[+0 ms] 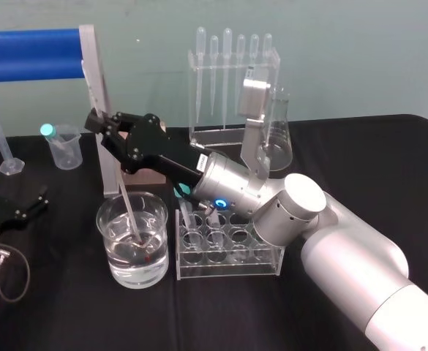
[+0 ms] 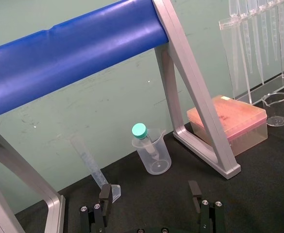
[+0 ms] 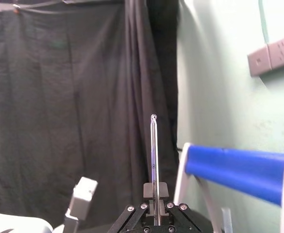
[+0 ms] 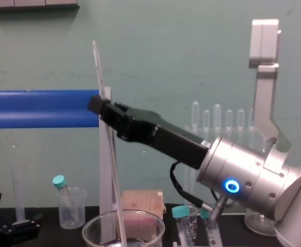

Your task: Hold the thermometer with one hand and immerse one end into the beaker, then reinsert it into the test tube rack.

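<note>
From the head view, the right gripper [image 1: 98,123] reaches across to the robot's left, above and behind the beaker [image 1: 110,232]. The thermometer [image 1: 131,216] slants down from it over the rim, with its lower end under the clear liquid and close to the glass bottom. The test tube rack [image 1: 261,256] stands just beside the beaker on the right, under the arm's silver wrist.

The chest view shows the other half. The thermometer [image 4: 98,67] rises well above the right gripper [image 4: 100,103], slightly tilted, in front of the blue bar [image 4: 37,108]. Below the gripper it runs into the beaker [image 4: 96,225] (from this side, little more than the rim is seen).

The right wrist view looks along the rod. The thermometer [image 3: 154,155] stands straight out of the right gripper [image 3: 154,196], whose fingers are clamped on it partway along its length.

The left gripper [image 1: 31,207] is held above the black table [image 1: 67,314] well to the left. In its own wrist view the left gripper [image 2: 150,194] has its fingers spread apart, holding nothing and facing a small plastic beaker [image 2: 154,158].
</note>
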Available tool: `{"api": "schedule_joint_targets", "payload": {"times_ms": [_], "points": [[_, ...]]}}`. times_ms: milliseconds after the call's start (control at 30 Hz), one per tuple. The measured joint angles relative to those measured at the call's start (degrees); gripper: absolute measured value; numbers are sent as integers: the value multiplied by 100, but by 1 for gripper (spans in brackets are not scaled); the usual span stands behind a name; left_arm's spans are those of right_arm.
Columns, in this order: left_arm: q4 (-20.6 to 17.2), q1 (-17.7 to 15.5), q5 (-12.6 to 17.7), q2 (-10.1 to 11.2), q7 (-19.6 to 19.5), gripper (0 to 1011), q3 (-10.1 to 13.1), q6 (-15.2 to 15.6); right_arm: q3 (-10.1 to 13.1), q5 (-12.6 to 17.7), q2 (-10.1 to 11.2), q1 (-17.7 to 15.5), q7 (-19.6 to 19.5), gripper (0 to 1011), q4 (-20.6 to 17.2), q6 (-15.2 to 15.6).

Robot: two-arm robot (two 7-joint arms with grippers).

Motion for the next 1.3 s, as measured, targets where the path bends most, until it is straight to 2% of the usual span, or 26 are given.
{"api": "schedule_joint_targets", "payload": {"times_ms": [133, 433, 667, 733, 767, 867, 967, 1067, 1100, 1200, 1300], "points": [[0, 0, 0, 0, 0, 1008, -1, 0, 48, 53, 27, -20, 94, 56, -173, -124], [0, 0, 0, 0, 0, 1008, -1, 0, 265, 157, 289, -83, -12, 57, -1021, -248], [0, 0, 0, 0, 0, 1008, -1, 0, 653, 503, 554, -99, 31, 57, -1619, -483], [0, 0, 0, 0, 0, 1008, 0, 0, 796, 533, 681, -187, -89, 57, -1857, -552], [0, 0, 0, 0, 0, 1008, 0, 0, 796, 533, 681, -187, -89, 57, -1857, -552], [0, 0, 0, 0, 0, 1008, -1, 0, 1013, 488, 933, -430, -417, 57, -2260, -574], [0, 0, 0, 0, 0, 1008, -1, 0, 1151, 421, 1106, -644, -652, 56, -2509, -569], [0, 0, 0, 0, 0, 1008, 0, 0, 1380, 324, 1362, -1042, -964, 57, -2850, -556], [0, 0, 0, 0, 0, 1008, 0, 0, 1380, 324, 1362, -1042, -964, 57, -2850, -556], [0, 0, 0, 0, 0, 1008, 0, 0, 1623, 249, 1554, -1465, -1171, 57, -3089, -603], [0, 0, 0, 0, 0, 1008, 0, 0, 1777, 229, 1632, -1713, -1242, 57, -3166, -650]]}}
